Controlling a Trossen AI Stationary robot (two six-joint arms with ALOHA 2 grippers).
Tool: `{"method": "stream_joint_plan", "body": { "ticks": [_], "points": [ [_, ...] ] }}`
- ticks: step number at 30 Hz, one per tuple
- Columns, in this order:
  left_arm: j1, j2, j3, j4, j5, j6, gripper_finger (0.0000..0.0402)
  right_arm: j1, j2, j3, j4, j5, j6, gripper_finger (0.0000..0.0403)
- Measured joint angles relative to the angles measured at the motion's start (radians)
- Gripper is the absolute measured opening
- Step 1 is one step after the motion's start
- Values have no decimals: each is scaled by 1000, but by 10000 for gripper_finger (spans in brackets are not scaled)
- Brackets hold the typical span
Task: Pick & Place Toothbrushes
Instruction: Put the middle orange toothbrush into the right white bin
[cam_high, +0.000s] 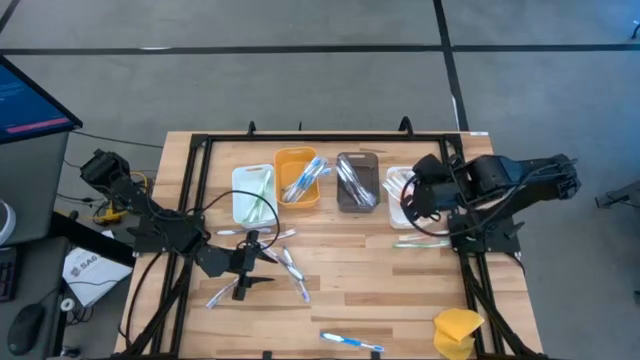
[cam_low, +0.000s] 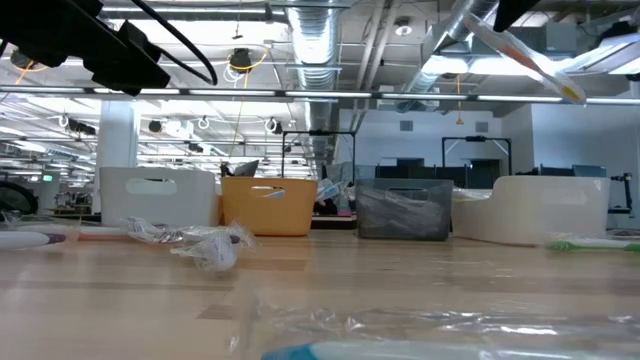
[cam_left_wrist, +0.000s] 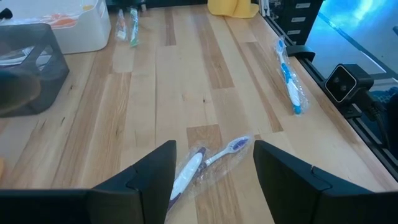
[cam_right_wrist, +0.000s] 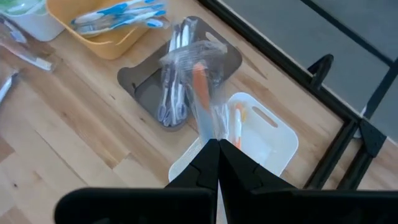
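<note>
The right claw (cam_right_wrist: 217, 146) is pinched shut on a wrapped orange-handled toothbrush (cam_right_wrist: 200, 87), holding it in the air above the white bin (cam_right_wrist: 273, 140) at the right end of the row of 4 bins. That bin already has an orange brush lying in it. This looks like the drop step: the brush seems matched to its bin by colour, and the next move calls for lowering it so it hangs over the opening, then letting go so the wrapper does not catch the rim.

The left claw (cam_left_wrist: 214, 171) stands half open, low over the bench (cam_high: 380, 290), straddling a purple-and-white toothbrush (cam_left_wrist: 205, 165) in its wrapper. It looks set to close on that one next. More toothbrushes lie loose on the bench, among them a blue one (cam_high: 350, 342) near the front edge.
</note>
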Motion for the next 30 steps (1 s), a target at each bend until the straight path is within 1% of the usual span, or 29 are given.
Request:
{"method": "stream_joint_plan", "body": {
  "ticks": [3,10,17,23,28,30],
  "points": [
    [0,0,0,1,0,0,209,-23,-2,-13,0,-5,39,0],
    [0,0,0,1,0,0,209,-96,-1,-52,0,-27,48,0],
    [0,0,0,1,0,0,209,-175,-1,-166,9,-77,50,0],
    [0,0,0,1,0,0,209,-228,-1,-246,41,-81,50,0],
    [0,0,0,0,0,0,209,-250,-1,-255,74,-81,27,0],
    [0,0,0,0,0,0,209,-265,-1,-255,113,-102,-8,0]
  ]
}}
